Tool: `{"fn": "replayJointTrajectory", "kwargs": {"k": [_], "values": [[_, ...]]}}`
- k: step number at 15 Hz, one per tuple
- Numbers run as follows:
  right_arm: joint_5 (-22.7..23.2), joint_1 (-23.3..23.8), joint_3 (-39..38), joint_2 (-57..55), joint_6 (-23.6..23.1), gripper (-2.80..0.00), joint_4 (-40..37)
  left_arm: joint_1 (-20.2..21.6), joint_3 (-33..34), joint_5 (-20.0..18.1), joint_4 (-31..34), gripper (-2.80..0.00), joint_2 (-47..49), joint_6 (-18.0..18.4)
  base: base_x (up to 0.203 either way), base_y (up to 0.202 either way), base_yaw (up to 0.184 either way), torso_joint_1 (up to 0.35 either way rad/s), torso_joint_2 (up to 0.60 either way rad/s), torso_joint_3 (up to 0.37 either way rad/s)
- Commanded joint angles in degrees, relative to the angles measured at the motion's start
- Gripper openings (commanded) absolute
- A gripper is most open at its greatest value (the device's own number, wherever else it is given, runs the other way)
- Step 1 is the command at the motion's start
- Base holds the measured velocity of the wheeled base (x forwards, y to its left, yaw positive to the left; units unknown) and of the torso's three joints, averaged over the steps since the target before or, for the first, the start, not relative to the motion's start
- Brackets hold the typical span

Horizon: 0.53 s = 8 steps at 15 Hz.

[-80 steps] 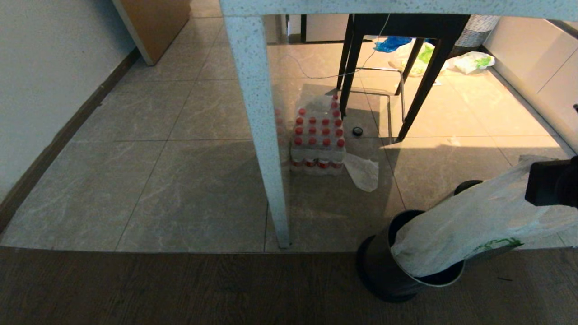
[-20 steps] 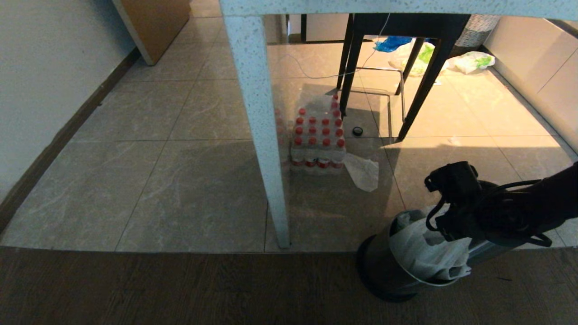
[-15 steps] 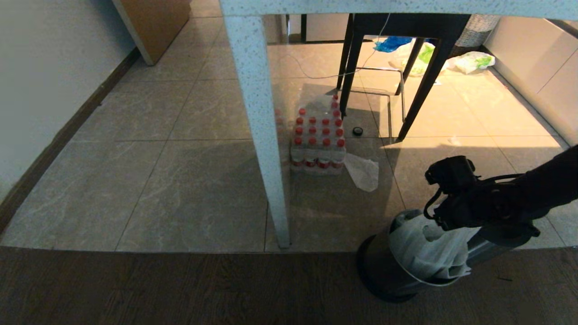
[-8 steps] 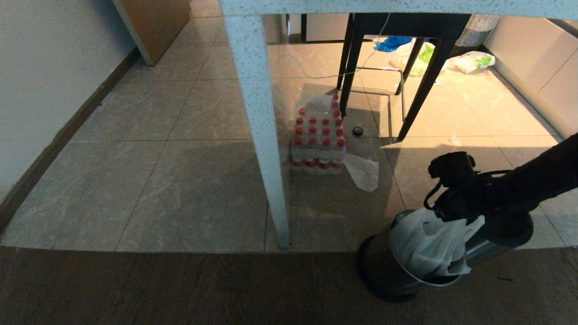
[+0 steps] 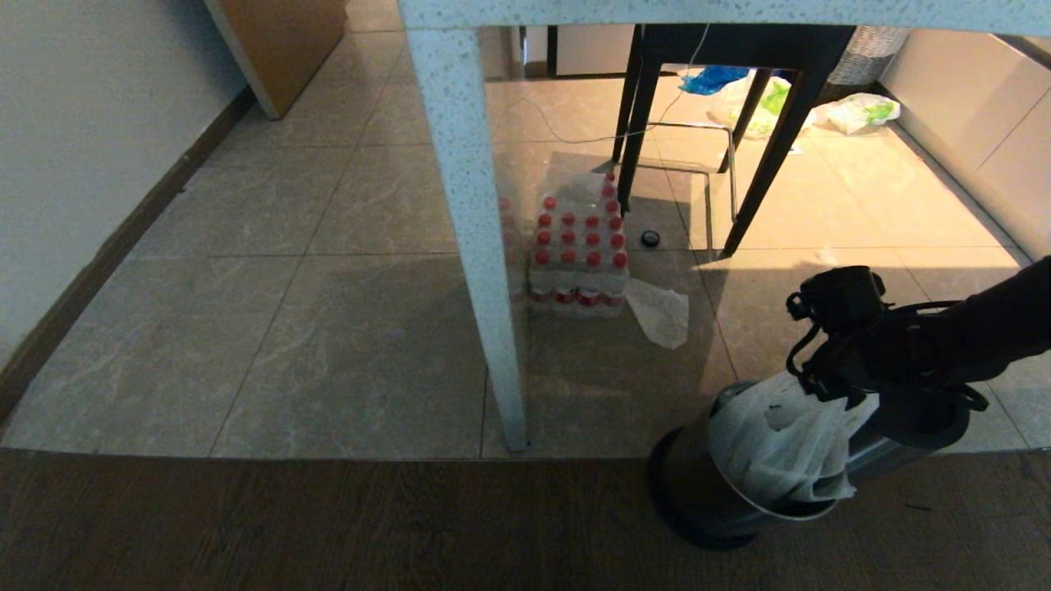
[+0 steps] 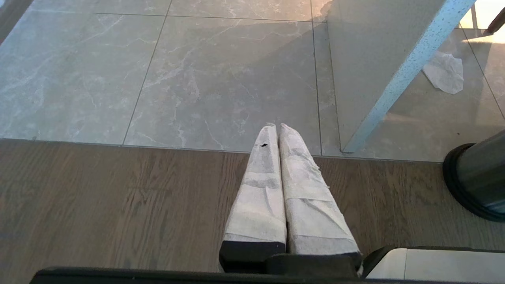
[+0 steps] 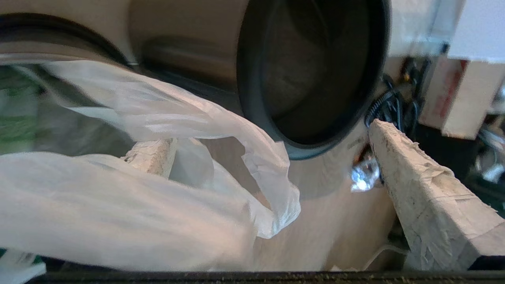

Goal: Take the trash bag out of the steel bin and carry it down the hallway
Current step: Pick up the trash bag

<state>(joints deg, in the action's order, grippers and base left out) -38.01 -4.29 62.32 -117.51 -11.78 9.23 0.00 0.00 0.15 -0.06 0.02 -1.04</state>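
From the head camera I see my right tool (image 5: 829, 394) hanging over the mouth of the steel bin (image 5: 698, 492), which stands at the seam between the dark wooden floor (image 5: 328, 525) and the grey tiles (image 5: 345, 345), just to the right of the speckled table leg (image 5: 476, 246). The trash bag (image 5: 772, 447) sits in the bin with its white plastic bunched up out of the opening, its top edge reaching up to the tool. In the right wrist camera the two wrapped fingers (image 7: 426, 189) stand wide apart; one finger is partly buried behind a fold of the bag (image 7: 150, 157) and a loose flap of plastic drapes across the gap between them, so I read the tool as spread open, not clamped on the bag, though I cannot tell whether the plastic is hooked on that finger. A second dark round bin (image 7: 311, 75) lies just beyond the fingers in that view. My left tool (image 6: 278, 134) is parked low above the wooden floor, its wrapped fingers pressed together and holding nothing, with the base of the bin (image 6: 473, 185) off to one side. Behind the table leg there is a shrink-wrapped pack of red-capped bottles (image 5: 579, 250) and a flat scrap of clear plastic (image 5: 661, 312) on the tiles beside it.
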Motion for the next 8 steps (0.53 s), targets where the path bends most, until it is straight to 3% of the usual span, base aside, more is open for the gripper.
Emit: {"fn": "replayJointTrajectory", "kwargs": {"k": [1,8], "values": [[0.12,-0.28,-0.11,1.45,-0.68,0.0,0.0,0.0,0.0,0.03,-0.02,-2.8,-0.11,-0.02,0.0,0.0,0.0,0.0,0.0,0.0],[-0.07,-0.2,-3.08,3.01,-2.87,0.0,-0.15,0.0,0.0,0.03,0.06,-2.8,-0.11,-0.02,0.0,0.0,0.0,0.0,0.0,0.0]]}}
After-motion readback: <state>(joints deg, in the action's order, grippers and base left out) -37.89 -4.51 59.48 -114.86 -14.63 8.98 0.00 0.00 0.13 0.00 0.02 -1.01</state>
